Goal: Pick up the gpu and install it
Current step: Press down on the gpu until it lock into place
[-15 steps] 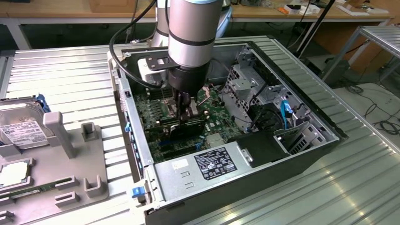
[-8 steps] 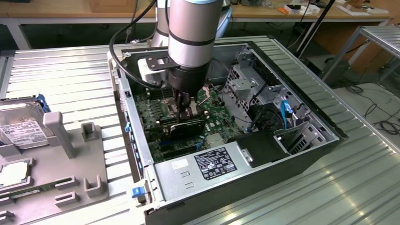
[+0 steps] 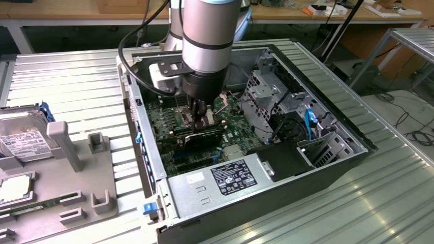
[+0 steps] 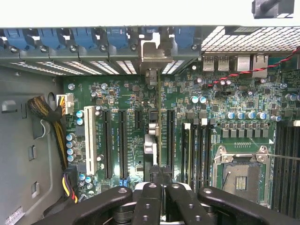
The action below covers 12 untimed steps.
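The gpu (image 3: 200, 138) sits inside the open computer case (image 3: 339, 152), standing on edge on the green motherboard (image 3: 166, 119). In the wrist view the gpu (image 4: 155, 123) appears edge-on, running along an expansion slot. Its silver end bracket (image 4: 152, 52) rests against the case's rear slot openings. My gripper (image 3: 198, 124) reaches straight down into the case. Its black fingers (image 4: 149, 197) are shut on the card's upper edge, and the gripper (image 4: 160, 177) hides the near end of the card.
The power supply (image 3: 230, 178) and drive cage (image 3: 271, 96) crowd the case around the board. A CPU socket (image 4: 239, 176) and a cable bundle (image 4: 47, 117) flank the slots. Outside the case stands a grey fixture tray (image 3: 74, 168) with a hard drive (image 3: 20, 137).
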{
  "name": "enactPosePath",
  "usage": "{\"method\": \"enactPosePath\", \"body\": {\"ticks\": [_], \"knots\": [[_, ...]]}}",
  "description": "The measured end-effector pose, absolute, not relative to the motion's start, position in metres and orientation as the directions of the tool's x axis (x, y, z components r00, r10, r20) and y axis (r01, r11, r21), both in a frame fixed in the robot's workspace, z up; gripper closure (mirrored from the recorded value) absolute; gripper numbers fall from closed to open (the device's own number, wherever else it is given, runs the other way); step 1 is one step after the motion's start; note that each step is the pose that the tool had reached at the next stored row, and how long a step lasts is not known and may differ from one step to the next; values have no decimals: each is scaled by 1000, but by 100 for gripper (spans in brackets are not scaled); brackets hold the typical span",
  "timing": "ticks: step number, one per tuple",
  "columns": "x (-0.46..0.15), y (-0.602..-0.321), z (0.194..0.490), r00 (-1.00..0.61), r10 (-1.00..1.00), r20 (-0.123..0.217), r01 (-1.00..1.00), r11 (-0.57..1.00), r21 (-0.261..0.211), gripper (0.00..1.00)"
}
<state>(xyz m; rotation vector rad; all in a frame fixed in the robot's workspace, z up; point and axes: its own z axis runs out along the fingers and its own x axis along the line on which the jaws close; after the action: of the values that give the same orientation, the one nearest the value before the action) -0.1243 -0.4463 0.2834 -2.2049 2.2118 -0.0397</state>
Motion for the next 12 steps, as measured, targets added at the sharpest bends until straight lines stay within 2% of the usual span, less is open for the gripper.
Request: {"method": "enactPosePath", "body": {"ticks": [12], "knots": [[-137,-446,274,-4,-1000,6,-999,4,-46,89]]}}
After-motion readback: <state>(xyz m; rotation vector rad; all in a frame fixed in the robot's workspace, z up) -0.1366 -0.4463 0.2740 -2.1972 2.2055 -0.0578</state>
